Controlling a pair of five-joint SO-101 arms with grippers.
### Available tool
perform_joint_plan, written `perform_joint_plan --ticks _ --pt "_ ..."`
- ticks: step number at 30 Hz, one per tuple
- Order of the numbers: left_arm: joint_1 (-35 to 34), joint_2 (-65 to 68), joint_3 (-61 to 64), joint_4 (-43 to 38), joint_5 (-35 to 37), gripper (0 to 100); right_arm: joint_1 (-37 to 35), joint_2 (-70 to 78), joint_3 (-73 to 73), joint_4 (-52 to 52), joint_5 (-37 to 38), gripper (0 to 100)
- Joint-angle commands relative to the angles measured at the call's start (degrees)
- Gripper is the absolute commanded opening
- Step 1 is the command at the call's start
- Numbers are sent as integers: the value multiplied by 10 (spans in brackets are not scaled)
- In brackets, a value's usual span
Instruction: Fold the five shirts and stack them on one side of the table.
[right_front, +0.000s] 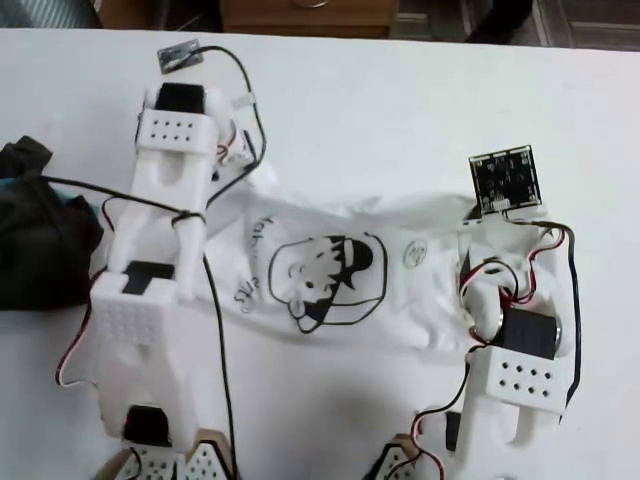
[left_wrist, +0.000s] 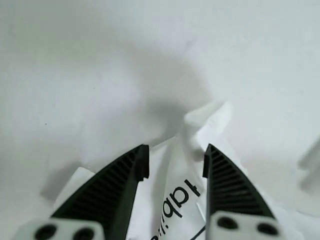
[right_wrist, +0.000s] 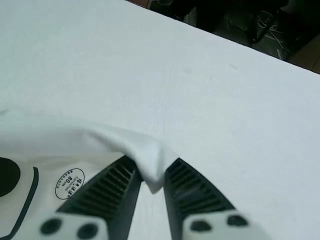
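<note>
Tabletop (right_front: 400, 110), white and flat, carries everything. A white cotton shirt (right_front: 430, 300) with a black cartoon face (right_front: 325, 280) printed on it lies spread across the middle of the table, rumpled along its edges.

The left arm (right_front: 150, 260), white plastic with red and black wires, stands over the shirt's end nearest the black lettering. The right arm (right_front: 515, 360), of the same make, stands at the shirt's opposite end, beside the round label.

A heap of dark cloth (right_front: 35, 240) sits well apart from the shirt, beyond the left arm, at the table's edge.

The left gripper (left_wrist: 175, 160) points down at the lettered end of the shirt. Its black ribbed jaws stand apart, with a raised ridge of white fabric between them and the black lettering (left_wrist: 175, 200) just behind.

The right gripper (right_wrist: 151, 169) is at the label end of the shirt. Its jaws are drawn close together and pinch a lifted fold of the shirt's hem, which peaks up and hangs down between them.

A small dark square circuit board (right_front: 505, 180) sits on the right arm's wrist, just past the shirt's corner.

The round printed label (right_wrist: 70, 182) lies flat on the shirt, near the pinched fold.
</note>
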Motion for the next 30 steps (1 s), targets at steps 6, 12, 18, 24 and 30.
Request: perform_joint_plan --ticks 6,12,18,24,30 --pt "-4 2 -2 -39 3 203 3 -7 -4 -10 3 19" --pt "-3 56 -9 -69 3 203 3 -7 -4 -10 3 19" --pt "-3 66 -13 -82 4 158 3 -7 -4 -10 3 19" --pt "-5 67 -65 -66 -3 28 3 -7 -4 -9 3 19" --pt "-2 66 -164 28 -3 27 3 -15 -12 -4 -33 19"
